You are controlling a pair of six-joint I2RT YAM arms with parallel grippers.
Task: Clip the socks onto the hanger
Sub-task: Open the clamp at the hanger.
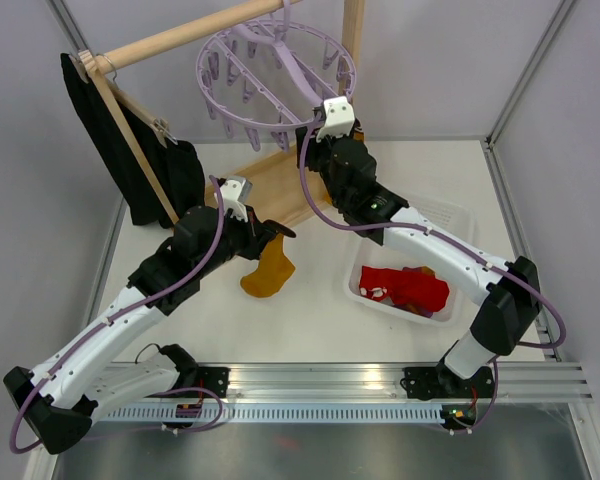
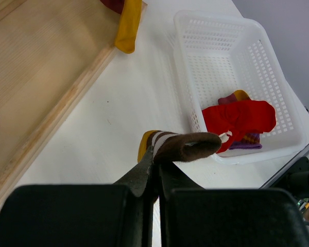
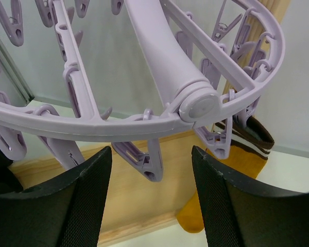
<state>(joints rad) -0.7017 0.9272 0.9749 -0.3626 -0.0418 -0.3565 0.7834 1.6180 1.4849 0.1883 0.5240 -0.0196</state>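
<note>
Overhead, at twelve o'clock in the top view: lavender clip hanger (image 1: 298, 72), hooked on a wooden rod (image 1: 170, 40). At ten o'clock, black garment (image 1: 130, 150) on its own wooden hanger. Dead centre, wooden base board (image 1: 280, 185), partly hidden by both wrists. At four o'clock, white mesh basket (image 2: 221, 67) with red socks (image 2: 242, 117) heaped in one corner over a bit of purple and orange. Right forearm crossing above that basket in the top view.

Left gripper (image 2: 155, 159): clamped fully together on the brown-striped cuff of a mustard sock (image 1: 268, 272), foot trailing toward six o'clock over the white tabletop (image 1: 310, 330), between board and basket. Arm stretched low from seven o'clock, elbow bent, wrist turned toward three.

Right gripper (image 3: 150, 149): jaws spread wide, gripping nothing, poised just under the ring's rim at its five o'clock edge, one peg (image 3: 144, 159) hanging in the gap. Arm folded up from five o'clock, forearm sloping toward eleven, wrist tipped upward.

Behind the rim in the right wrist view, second mustard sock (image 3: 242, 162) with a striped cuff, hard against another peg. Clipped or not, cannot tell.
</note>
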